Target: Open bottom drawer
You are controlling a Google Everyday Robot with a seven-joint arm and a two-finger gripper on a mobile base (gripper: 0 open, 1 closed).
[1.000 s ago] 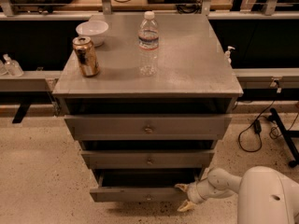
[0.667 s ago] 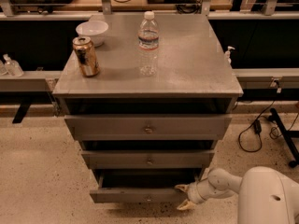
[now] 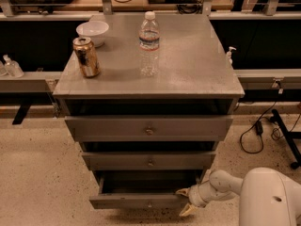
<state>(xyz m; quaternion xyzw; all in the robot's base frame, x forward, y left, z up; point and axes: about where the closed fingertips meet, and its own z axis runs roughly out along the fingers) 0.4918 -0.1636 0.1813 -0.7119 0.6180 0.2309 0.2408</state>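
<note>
The grey cabinet (image 3: pixel 150 84) has three drawers. The bottom drawer (image 3: pixel 141 200) stands pulled out toward me, with its dark grey inside showing behind its flat front. The middle drawer (image 3: pixel 149 160) and the top drawer (image 3: pixel 149 128) are also partly pulled out. My gripper (image 3: pixel 184 201) is at the right end of the bottom drawer's front. Its pale fingers (image 3: pixel 186 210) are spread, one above and one below the front's edge. The white arm (image 3: pixel 263 197) comes in from the lower right.
On the cabinet top stand a clear water bottle (image 3: pixel 149 45), a soda can (image 3: pixel 86 57) and a white bowl (image 3: pixel 92 31). A black cable (image 3: pixel 256 131) and a black stand leg (image 3: pixel 284 135) lie on the floor to the right. Grey rails run behind on both sides.
The bottom drawer has come slightly further out and my gripper has shifted a little with it. The rest is as before.
</note>
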